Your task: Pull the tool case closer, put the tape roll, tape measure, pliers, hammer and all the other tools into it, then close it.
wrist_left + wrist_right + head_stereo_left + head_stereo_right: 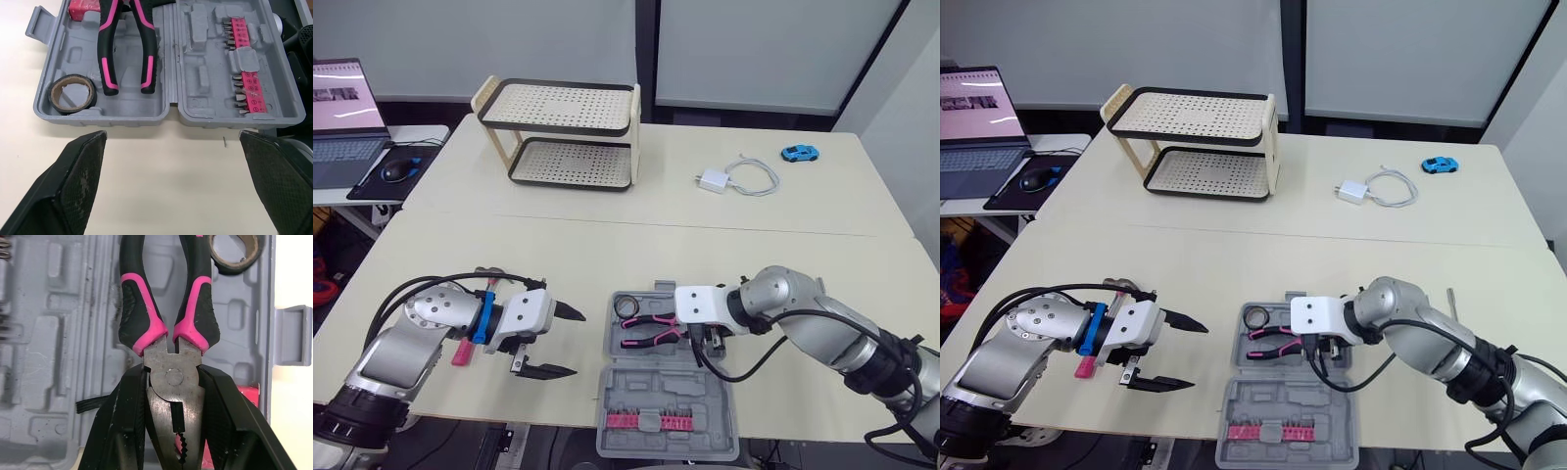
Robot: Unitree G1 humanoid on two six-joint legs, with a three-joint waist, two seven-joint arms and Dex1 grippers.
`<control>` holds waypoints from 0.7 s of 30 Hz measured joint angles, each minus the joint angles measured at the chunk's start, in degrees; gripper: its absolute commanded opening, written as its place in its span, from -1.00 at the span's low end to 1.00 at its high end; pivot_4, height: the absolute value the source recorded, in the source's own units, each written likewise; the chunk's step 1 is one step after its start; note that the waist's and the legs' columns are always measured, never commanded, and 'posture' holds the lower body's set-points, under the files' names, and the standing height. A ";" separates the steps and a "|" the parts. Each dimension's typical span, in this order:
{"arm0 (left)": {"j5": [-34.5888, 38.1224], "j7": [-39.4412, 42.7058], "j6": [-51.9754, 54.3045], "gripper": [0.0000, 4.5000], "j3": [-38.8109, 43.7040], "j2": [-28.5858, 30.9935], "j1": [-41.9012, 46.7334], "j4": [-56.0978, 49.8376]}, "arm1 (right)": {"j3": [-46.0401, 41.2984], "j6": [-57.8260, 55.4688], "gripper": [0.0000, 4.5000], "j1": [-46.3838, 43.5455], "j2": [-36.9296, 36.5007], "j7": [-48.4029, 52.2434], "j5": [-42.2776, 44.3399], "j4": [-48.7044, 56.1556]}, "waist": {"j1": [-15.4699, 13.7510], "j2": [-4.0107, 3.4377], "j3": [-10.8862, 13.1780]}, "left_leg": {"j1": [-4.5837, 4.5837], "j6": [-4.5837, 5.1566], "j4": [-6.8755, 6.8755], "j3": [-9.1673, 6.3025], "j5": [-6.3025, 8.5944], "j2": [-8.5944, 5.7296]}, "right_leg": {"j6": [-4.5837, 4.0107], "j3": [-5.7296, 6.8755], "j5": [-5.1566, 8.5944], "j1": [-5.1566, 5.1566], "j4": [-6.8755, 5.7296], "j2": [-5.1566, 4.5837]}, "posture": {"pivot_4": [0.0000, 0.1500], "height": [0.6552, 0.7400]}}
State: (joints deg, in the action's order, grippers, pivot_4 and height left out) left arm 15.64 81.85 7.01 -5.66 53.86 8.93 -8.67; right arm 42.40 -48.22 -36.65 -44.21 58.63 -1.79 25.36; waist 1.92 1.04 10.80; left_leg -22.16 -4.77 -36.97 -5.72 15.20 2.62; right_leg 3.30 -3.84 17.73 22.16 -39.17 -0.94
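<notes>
Near edge of the worktop (558, 250): grey tool case (668, 390) lying open, both halves flat, the hinge running across between them.
Far half of the case: tape roll (627, 306) in the left corner. Pliers (649, 330) with black-and-pink handles lie just beside it, handles pointing toward the robot's left.
Near half of the case: pink strip of screwdriver bits (651, 422).
Right pincer (172, 382): over the far half, pinching the pliers by their metal head, one black finger on each side.
Left pincer (576, 344): spread wide and holding nothing, just left of the case, over bare worktop.
Under the left arm: pink-handled tool (461, 352) on the worktop, mostly hidden; cannot tell which tool.
Far side of the worktop: two-tier rack (570, 132), white charger (714, 180) and blue toy car (799, 153).
</notes>
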 measured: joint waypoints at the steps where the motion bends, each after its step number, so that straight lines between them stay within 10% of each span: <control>1: 0.00 -0.06 0.09 1.00 0.00 0.00 -0.02 -0.03 | 0.00 0.30 -0.44 0.06 0.40 0.00 -0.46 -0.60 | 0.01 0.00 0.00 | 0.00 0.00 0.00 0.00 0.00 0.00 | 0.00 0.00 0.00 0.00 0.00 0.00 | 1.00 0.88; 17: -0.07 -1.48 1.21 1.00 -0.54 -0.06 -0.34 -0.89 | 1.97 1.27 -0.44 1.57 6.02 0.07 -3.80 -4.85 | 0.06 0.00 0.00 | 0.01 0.00 -0.01 -0.01 0.00 0.00 | 0.00 0.00 0.00 0.00 -0.04 0.01 | 1.00 0.88; 21: -0.16 -2.15 1.28 1.00 -0.73 -0.11 -0.33 -1.08 | 1.94 1.27 0.04 1.75 6.72 0.10 -3.73 -5.81 | 0.06 0.00 0.00 | 0.01 0.00 -0.01 -0.01 0.00 0.00 | 0.00 0.00 0.00 0.00 -0.05 0.01 | 1.00 0.88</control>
State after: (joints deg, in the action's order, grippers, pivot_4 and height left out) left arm 15.48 79.69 8.29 -6.39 53.75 8.61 -9.75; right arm 44.33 -46.95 -34.90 -37.49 58.73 -5.52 19.55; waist 1.99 1.04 10.80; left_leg -22.15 -4.77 -36.98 -5.73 15.20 2.62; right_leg 3.30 -3.84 17.73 22.17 -39.23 -0.93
